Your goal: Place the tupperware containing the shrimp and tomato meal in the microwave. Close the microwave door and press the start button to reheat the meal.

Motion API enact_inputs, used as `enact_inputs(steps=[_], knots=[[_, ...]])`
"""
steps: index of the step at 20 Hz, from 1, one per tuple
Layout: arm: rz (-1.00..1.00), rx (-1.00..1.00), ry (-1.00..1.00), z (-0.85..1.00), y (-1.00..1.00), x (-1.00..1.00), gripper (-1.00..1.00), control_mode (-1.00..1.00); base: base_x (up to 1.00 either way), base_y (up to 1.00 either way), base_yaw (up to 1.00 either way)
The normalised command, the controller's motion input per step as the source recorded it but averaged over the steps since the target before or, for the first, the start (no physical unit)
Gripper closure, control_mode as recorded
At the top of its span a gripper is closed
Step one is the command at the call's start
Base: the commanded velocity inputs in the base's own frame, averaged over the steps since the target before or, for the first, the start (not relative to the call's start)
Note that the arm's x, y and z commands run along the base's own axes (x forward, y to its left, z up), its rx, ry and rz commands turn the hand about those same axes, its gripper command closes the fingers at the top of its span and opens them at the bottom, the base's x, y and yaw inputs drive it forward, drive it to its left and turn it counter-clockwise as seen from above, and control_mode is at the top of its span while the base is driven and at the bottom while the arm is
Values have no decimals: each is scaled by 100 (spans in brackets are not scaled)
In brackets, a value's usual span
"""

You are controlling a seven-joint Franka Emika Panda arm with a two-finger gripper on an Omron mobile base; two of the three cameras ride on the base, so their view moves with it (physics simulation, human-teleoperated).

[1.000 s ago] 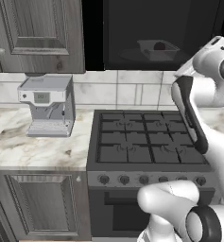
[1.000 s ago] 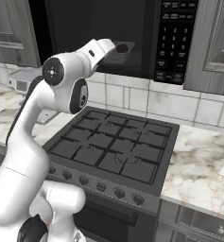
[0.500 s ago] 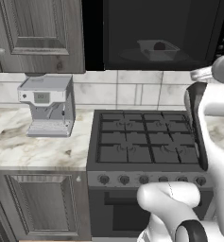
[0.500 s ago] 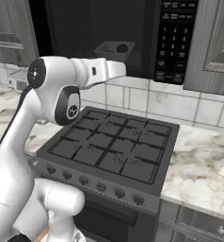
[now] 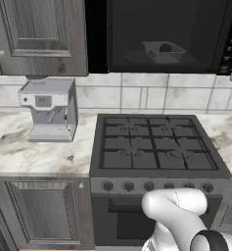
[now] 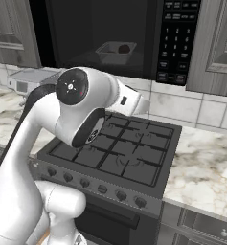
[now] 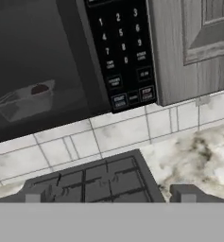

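Hand view: claw (image 7: pixel 108 196) wide, empty, above the stove (image 7: pixel 92 182); tupperware (image 7: pixel 21 101) sits inside the microwave (image 7: pixel 42 61).

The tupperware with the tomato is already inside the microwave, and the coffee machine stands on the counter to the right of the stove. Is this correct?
Not quite. The tupperware with the tomato does sit inside the microwave, but the coffee machine stands on the counter to the left of the stove, not the right. The left base view shows this.
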Motion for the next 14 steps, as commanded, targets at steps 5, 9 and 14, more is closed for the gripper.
enact_inputs(steps=[5, 9, 14], knots=[[0, 44, -13, -10, -26, 0, -100, -100, 0, 0, 0], [0, 20, -17, 0, 0, 0, 100, -100, 0, 0, 0], [0, 12, -14, 0, 0, 5, 100, -100, 0, 0, 0]])
